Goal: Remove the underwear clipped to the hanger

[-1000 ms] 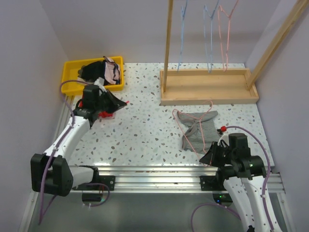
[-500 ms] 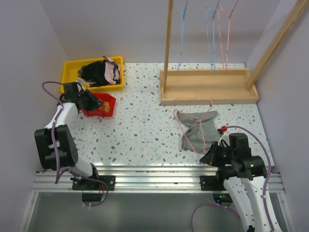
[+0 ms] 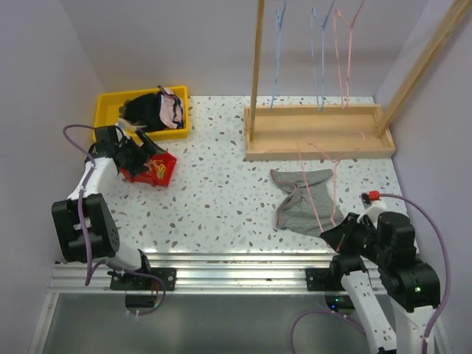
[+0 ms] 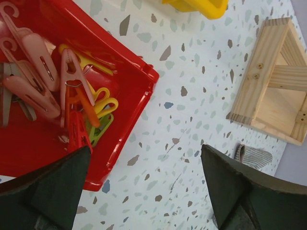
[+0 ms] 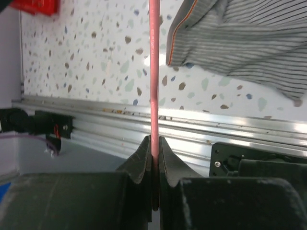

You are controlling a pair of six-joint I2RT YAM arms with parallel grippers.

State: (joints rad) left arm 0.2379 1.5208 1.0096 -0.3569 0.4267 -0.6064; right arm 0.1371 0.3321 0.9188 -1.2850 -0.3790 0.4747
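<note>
table: speckled white, with the wooden rack standing at its far right
yellow bin: well left of the rack, against the far wall; it holds a black clothing heap
grey underwear: fine-striped, crumpled flat on the table just in front of the rack
pink underwear: in the bin on the heap's rack-side edge, well left of the rack
pink hanger: its wire slants across the grey underwear, in front of the rack; whether a clip joins them cannot be told
red tray: left of the rack and nearer than the bin, with coloured clothespins inside
left gripper: over the tray's rack-side edge, fingers spread wide, holding nothing
right gripper: well in front of the rack, pinched tight on the hanger wire
</note>
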